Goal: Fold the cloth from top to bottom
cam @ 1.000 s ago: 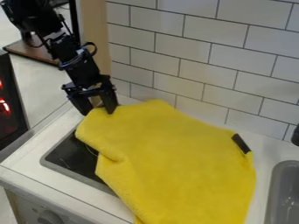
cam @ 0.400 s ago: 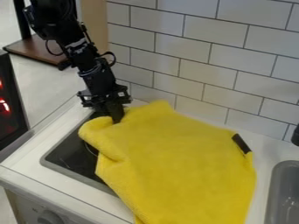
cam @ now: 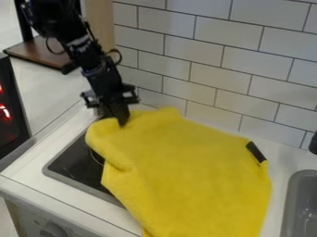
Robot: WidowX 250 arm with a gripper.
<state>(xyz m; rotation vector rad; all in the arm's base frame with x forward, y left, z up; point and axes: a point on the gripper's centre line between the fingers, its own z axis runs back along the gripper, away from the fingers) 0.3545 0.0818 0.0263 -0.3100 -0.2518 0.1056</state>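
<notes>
Because the hand (cam: pixel 122 121) sits at the upper-left corner of the yellow cloth (cam: pixel 192 171), nearly all of the fabric lies below it and to its right, and that direction governs the coming fold. The cloth is spread over the tabletop (cam: pixel 282 162) and across part of the dark hob (cam: pixel 74 167), its long axis running from that corner down and rightward to the lower edge of the view. Its top edge slants away from the hand, near the tiled wall (cam: pixel 210 62), toward the black tag (cam: pixel 255 152) at the far right corner, on the side of the sink (cam: pixel 301 208). The fingers are drawn close together at the cloth's edge, and they appear to have a small pinch of it between them. With the arm (cam: pixel 93 58) coming in from the upper left, the move calls for lifting this corner and carrying it over the body of the cloth toward the near side, rather than straight along the wall. Since the hold is at one end of the top edge, the tagged corner, well apart from it, could lag behind and leave the fold on a diagonal.
</notes>
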